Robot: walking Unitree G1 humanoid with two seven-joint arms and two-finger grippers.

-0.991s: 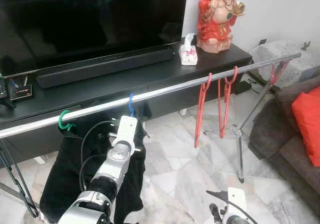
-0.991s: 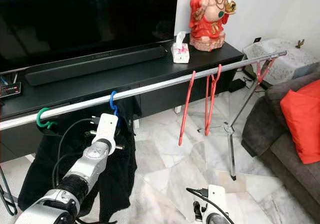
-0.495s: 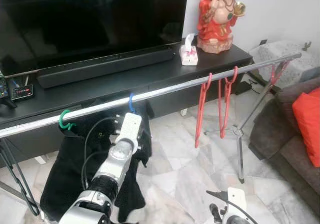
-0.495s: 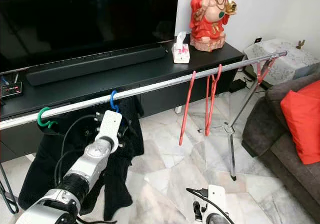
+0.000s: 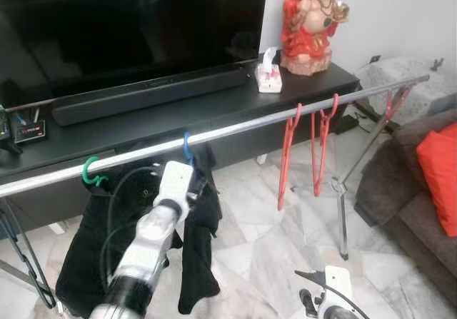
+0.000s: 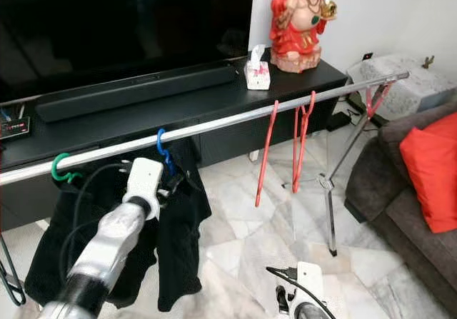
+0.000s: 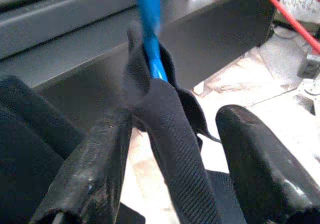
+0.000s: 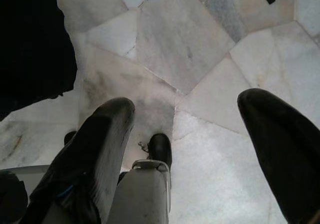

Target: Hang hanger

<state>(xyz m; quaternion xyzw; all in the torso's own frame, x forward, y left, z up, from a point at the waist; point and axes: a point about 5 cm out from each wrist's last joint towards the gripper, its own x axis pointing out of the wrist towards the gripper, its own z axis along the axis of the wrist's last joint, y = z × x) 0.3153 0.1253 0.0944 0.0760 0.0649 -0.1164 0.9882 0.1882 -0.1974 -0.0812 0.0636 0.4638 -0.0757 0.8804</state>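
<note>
Near the rail's (image 5: 235, 128) left end we see a green hook (image 5: 90, 172). Beside it the blue hanger (image 5: 187, 148) hangs with a black garment (image 5: 196, 247); our left gripper (image 7: 172, 149) spreads wide around the cloth. Red hangers (image 5: 305, 148) hang rightward above marble floor (image 5: 271, 247); our right gripper (image 8: 185, 149) gapes wide.

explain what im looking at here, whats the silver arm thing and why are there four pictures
The silver arm is one arm of a two-armed robot whose job here is hanging a hanger. Two pictures come from cameras in its head, looking down and forward. The other two come from cameras on its wrists, looking along each gripper's black fingers.

The left gripper is raised to a blue hanger hooked on the metal rail. Its fingers are open, with the black garment on that hanger between them. A green hanger and red hangers also hang on the rail.

The right gripper is open and points at the marble floor.
</note>
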